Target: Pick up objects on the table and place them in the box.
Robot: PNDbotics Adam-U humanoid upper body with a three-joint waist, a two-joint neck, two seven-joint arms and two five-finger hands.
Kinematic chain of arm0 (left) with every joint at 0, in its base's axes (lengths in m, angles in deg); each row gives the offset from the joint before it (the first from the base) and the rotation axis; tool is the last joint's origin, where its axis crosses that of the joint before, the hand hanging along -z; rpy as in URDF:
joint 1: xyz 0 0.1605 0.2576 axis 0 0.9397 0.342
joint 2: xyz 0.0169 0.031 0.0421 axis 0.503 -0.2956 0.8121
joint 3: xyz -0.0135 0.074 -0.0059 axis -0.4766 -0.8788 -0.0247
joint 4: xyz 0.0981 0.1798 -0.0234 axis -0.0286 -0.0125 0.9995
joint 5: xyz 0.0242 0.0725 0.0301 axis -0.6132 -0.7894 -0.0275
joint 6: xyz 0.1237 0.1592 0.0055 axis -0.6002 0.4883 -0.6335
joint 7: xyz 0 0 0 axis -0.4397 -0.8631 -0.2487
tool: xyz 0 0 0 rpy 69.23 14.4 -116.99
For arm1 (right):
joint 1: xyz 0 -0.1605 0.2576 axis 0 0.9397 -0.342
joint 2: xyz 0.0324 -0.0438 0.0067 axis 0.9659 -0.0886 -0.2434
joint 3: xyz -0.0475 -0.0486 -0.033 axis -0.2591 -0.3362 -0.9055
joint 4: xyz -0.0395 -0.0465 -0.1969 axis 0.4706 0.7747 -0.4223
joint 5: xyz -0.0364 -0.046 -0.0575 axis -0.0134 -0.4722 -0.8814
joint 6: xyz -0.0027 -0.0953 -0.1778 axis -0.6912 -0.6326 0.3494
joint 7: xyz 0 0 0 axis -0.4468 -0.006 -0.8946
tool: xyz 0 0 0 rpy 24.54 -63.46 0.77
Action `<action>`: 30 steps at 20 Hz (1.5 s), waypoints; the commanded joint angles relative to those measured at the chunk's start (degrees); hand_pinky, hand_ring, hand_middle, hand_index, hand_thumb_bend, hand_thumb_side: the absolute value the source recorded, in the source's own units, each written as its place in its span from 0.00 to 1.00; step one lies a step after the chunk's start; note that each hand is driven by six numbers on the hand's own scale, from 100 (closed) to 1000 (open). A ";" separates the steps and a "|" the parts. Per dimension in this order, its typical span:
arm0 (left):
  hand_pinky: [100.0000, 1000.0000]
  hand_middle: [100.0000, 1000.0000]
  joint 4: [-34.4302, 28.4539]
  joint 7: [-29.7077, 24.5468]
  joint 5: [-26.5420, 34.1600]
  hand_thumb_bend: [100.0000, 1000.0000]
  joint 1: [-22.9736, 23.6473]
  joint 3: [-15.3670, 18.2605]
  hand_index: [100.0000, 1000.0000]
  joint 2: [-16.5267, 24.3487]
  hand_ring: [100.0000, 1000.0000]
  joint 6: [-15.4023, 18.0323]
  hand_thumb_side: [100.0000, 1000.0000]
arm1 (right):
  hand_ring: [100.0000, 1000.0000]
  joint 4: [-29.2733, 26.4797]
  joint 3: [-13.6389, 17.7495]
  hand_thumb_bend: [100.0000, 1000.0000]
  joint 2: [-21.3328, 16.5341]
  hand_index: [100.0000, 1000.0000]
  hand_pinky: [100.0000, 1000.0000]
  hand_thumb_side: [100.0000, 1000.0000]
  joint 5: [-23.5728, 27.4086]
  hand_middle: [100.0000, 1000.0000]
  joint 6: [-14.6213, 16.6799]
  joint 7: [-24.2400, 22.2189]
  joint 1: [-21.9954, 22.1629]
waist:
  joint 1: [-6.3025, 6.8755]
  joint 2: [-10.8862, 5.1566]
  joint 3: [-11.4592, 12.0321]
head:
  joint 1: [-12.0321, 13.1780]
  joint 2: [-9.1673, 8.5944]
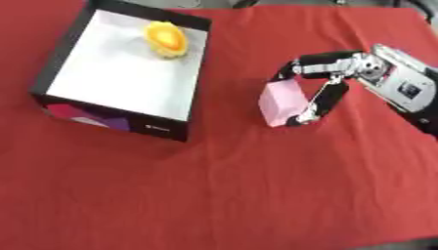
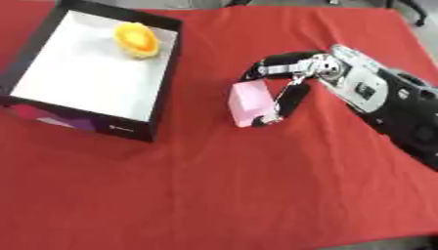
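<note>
A pale pink block (image 1: 280,103) stands right of the box, on or just above the red cloth. My right hand (image 1: 329,78) comes in from the right edge and is curled round it, fingers over its top and thumb against its right lower side. The black box (image 1: 56,52) with a white inside sits at the upper left. A yellow-orange rounded object (image 1: 166,38) lies in the box's far part. My left hand shows in neither view.
A red cloth (image 1: 231,195) covers the table across both views. A gap of cloth separates the box's right wall from the pink block. The table's front edge shows at the lower right corner.
</note>
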 commanded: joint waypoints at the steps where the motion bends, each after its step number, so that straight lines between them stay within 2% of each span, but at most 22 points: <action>1: 0.83 0.75 -0.32 -0.23 0.02 0.63 -0.29 0.63 0.75 1.24 0.69 -0.01 0.59 | 0.76 -0.56 0.62 0.39 -1.36 0.78 0.90 0.20 0.93 0.66 -0.68 1.01 -0.69 | 1.12 -0.09 -0.04 | -0.12 -0.54; 3: 0.83 0.75 -0.31 -0.25 0.02 0.63 -0.29 0.64 0.75 1.24 0.69 0.00 0.59 | 0.76 -0.78 0.57 0.39 -1.42 0.78 0.90 0.20 1.13 0.66 -0.96 1.16 -0.64 | 1.11 -0.09 -0.03 | -0.12 -0.53; 4: 0.83 0.75 -0.29 -0.24 -0.01 0.63 -0.19 0.68 0.75 1.27 0.69 0.01 0.59 | 0.71 -1.10 0.81 0.36 -1.32 0.66 0.88 0.07 1.33 0.53 -0.88 1.34 -0.82 | 1.15 -0.24 -0.16 | 0.09 -0.46; 7: 0.83 0.75 -0.26 -0.13 -0.17 0.62 0.18 0.94 0.75 1.43 0.69 0.12 0.59 | 0.70 -4.71 3.73 0.31 -2.70 0.64 0.87 0.04 3.56 0.51 0.06 3.48 0.24 | 1.08 -0.65 -0.45 | 0.89 -0.24; 9: 0.83 0.75 -0.24 -0.14 -0.17 0.62 0.25 0.94 0.75 1.51 0.69 0.14 0.59 | 0.69 -7.75 5.37 0.27 -3.98 0.63 0.87 0.03 5.43 0.50 -0.37 4.57 1.25 | 0.99 -0.91 -0.52 | 1.15 -0.19; 13: 0.84 0.75 -0.18 -0.27 -0.22 0.62 0.41 0.89 0.75 1.78 0.69 0.16 0.59 | 0.67 -13.72 8.74 0.24 -5.90 0.62 0.86 0.00 9.17 0.48 -2.56 5.87 1.40 | 0.75 -1.45 -0.71 | 1.15 -0.03; 16: 0.84 0.75 -0.11 -0.32 -0.18 0.62 0.54 0.86 0.75 1.87 0.69 0.18 0.59 | 0.66 -16.10 10.74 0.24 -5.59 0.60 0.86 0.00 11.74 0.46 -4.87 7.26 -1.11 | 0.68 -1.93 -0.81 | 0.63 -0.07; 19: 0.84 0.75 -0.10 -0.62 -0.09 0.61 0.35 0.62 0.76 2.08 0.69 0.20 0.59 | 0.65 -17.21 11.40 0.25 -3.63 0.60 0.85 0.00 14.47 0.46 -6.84 8.24 -5.33 | 0.75 -2.68 -0.58 | -0.59 0.38; 23: 0.84 0.75 -0.16 -1.69 0.40 0.62 -0.86 -0.39 0.76 2.08 0.70 0.13 0.59 | 0.65 -17.48 11.37 0.25 2.04 0.60 0.85 0.00 16.13 0.46 -8.30 8.09 -11.49 | 1.07 -4.00 0.80 | -3.14 1.14; 30: 0.84 0.76 -0.37 -2.97 1.21 0.62 -3.57 -1.41 0.76 2.15 0.70 0.18 0.59 | 0.65 -9.50 9.84 0.29 13.06 0.61 0.84 0.00 11.16 0.47 -9.61 5.93 -22.53 | 1.03 -4.83 3.72 | -7.54 1.67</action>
